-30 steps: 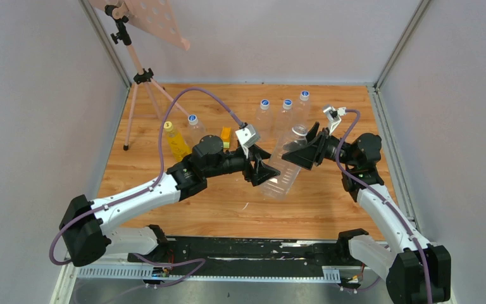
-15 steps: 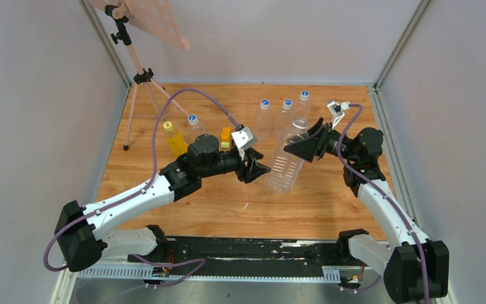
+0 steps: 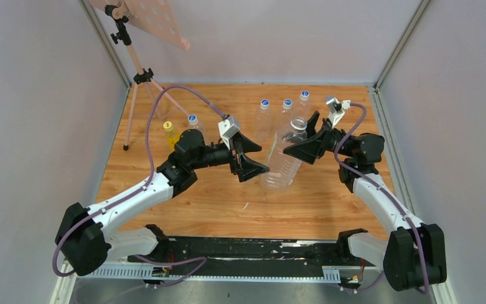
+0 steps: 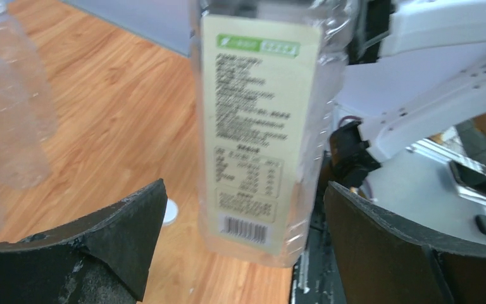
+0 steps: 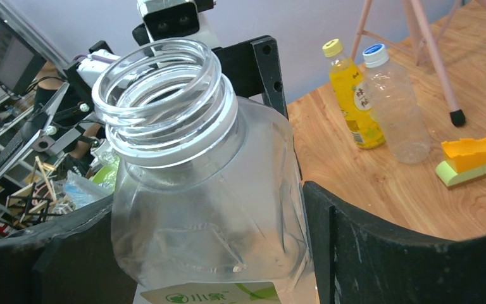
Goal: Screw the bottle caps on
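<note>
A wide clear bottle (image 3: 283, 163) with a pale label (image 4: 259, 126) is held up in the air above the table, and its threaded neck (image 5: 164, 95) is uncapped. My right gripper (image 3: 300, 140) is shut on the bottle's shoulder, with a finger pressed to each side in the right wrist view (image 5: 209, 253). Beside the bottle's lower half, my left gripper (image 3: 261, 161) is open. Its jaws stand wide on either side of the label without touching it (image 4: 243, 196). A white cap (image 4: 169, 212) lies on the wood. The yellow bottle (image 5: 351, 95) and a slim clear bottle (image 5: 395, 107) stand capped.
Three capped clear bottles (image 3: 285, 113) stand in a row at the back. A tripod (image 3: 140, 77) stands at the back left. An orange-and-green block (image 5: 474, 158) lies near the slim bottles. The yellow bottle (image 3: 172, 134) stands left of my left arm.
The right gripper kept the wide bottle held up at much the same tilt. The left gripper opened wide, and moved back and up beside the bottle.
</note>
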Controlling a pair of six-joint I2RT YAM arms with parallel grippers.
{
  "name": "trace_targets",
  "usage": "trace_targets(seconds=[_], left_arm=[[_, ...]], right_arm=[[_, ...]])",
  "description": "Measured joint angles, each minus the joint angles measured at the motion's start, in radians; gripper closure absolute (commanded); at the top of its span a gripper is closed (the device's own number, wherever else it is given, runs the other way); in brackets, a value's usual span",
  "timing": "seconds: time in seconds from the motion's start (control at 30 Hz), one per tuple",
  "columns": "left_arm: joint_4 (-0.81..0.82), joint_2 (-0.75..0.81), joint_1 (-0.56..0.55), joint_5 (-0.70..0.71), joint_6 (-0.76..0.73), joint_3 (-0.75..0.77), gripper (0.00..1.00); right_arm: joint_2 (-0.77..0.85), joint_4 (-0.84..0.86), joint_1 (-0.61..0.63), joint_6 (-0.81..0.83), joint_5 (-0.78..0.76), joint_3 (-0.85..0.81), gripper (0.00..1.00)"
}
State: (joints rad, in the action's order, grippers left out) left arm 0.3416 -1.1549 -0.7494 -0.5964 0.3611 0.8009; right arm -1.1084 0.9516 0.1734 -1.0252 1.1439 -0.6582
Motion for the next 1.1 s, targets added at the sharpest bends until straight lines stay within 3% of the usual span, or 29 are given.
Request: trace_targets(seconds=[0.23, 0.5, 0.83, 0.93, 0.97, 1.1], left_arm=[[0.187, -0.077, -0.003, -0.116, 0.156, 0.024, 0.00], [0.269, -0.125, -0.033, -0.114, 0.223, 0.025, 0.01], [0.277, -0.125, -0.054, -0.087, 0.195, 0.024, 0.25], [0.267, -0.121, -0.055, -0.084, 0.182, 0.024, 0.33], [0.259, -0.116, -0.055, -0.082, 0.174, 0.024, 0.41], [0.221, -0.087, -0.059, -0.071, 0.135, 0.016, 0.60]], right_arm=[[-0.054, 0.050, 0.083, -0.005, 0.009, -0.027, 0.90], [-0.071, 0.053, 0.137, 0.008, 0.003, -0.077, 0.90], [-0.095, 0.057, 0.167, 0.007, -0.002, -0.089, 0.90], [-0.097, 0.057, 0.169, 0.013, -0.001, -0.089, 0.81], [-0.097, 0.056, 0.171, 0.017, -0.001, -0.089, 0.75], [-0.091, 0.021, 0.181, 0.057, 0.002, -0.096, 0.46]])
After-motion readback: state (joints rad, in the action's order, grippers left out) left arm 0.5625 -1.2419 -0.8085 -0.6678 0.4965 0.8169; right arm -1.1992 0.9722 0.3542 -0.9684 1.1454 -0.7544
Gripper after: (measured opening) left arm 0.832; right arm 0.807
